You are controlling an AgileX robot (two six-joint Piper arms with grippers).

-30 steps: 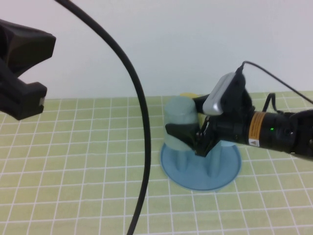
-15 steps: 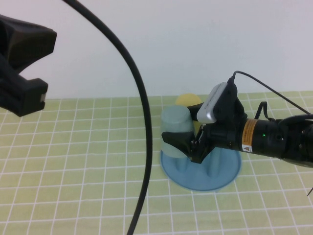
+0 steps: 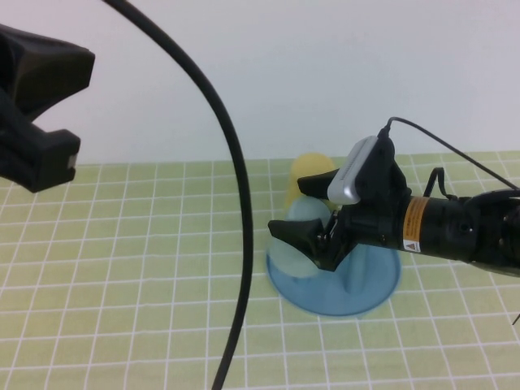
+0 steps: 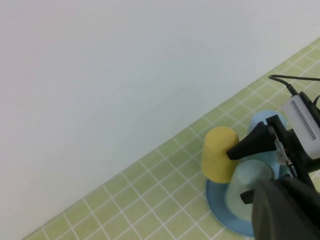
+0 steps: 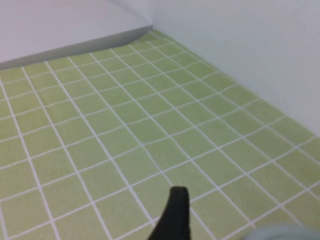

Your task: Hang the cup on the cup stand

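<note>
In the high view the right gripper [image 3: 313,211] sits at centre right of the frame, reaching in from the right edge over the cup stand [image 3: 370,291], whose round blue base lies on the green tiled table [image 3: 122,268]. Its two black fingers stand wide apart, one up near the yellow cup [image 3: 307,175] and one lower, with the pale sage cup [image 3: 302,244] showing between and below them, inverted over the left part of the stand. No finger can be seen pressing the cup's wall; whether a pad touches it cannot be told.

Compared with a second ago, the cup has dropped: it then stood tall between the fingers, well above the base, and half a second ago it was partly lower; now its rounded top and lower wall show around the lower finger, low on the stand. The yellow cup behind, partly hidden before, now shows more. The fingers have spread wider over that time.

The left wrist view shows the yellow cup and the sage cup side by side on the blue base at lower right.

The left gripper [image 3: 36,106] hangs at the upper left edge of the high view, closed, far from the stand, where it was a second ago
</note>
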